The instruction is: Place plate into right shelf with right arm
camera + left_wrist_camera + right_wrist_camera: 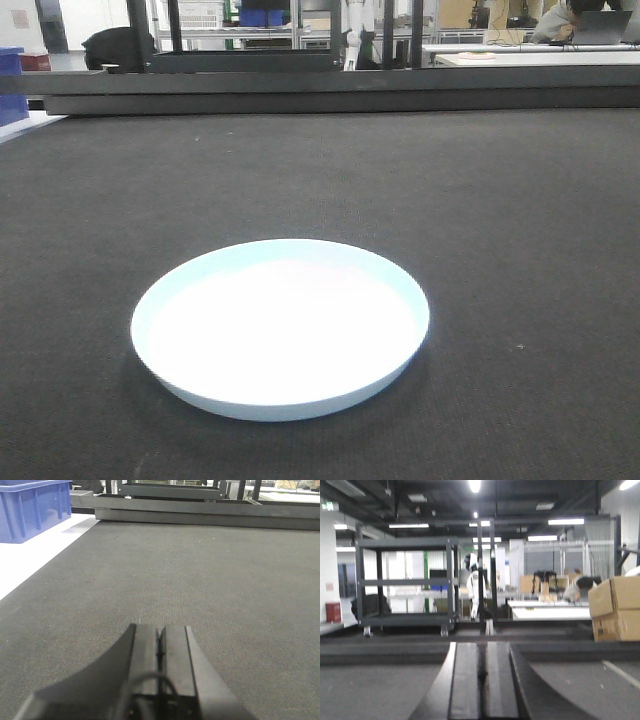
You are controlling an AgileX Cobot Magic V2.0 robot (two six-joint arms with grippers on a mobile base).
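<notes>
From the front camera, the plate (280, 330) lies flat and right way up on the dark mat (500, 200), with neither hand in the shot, so I cannot place it against either gripper from here. That is my first worry: I would be bringing the right arm in with no view that shows hand and plate together, and a misjudged approach could shove the plate across the mat or drive the fingers into the fabric. The plate is round, shallow and white with a pale blue cast. Its rim is low and thin and its face is washed out by glare. With so little edge to pinch, I judge it could pivot or slide out of a two-finger hold.

In the left wrist view, the left gripper (160, 630) has its fingers pressed together on nothing, low over the mat. A blue bin (30, 505) sits far ahead and to its left. No plate lies ahead of it.

In the right wrist view, the right gripper (483, 650) is likewise closed and empty, pointing level at a dark cart (405, 585), with a cardboard box (615, 607) ahead to its right. The plate is nowhere ahead of it, and I cannot pick out the shelf with confidence. Descending with the jaws closed would only knock the rim.
</notes>
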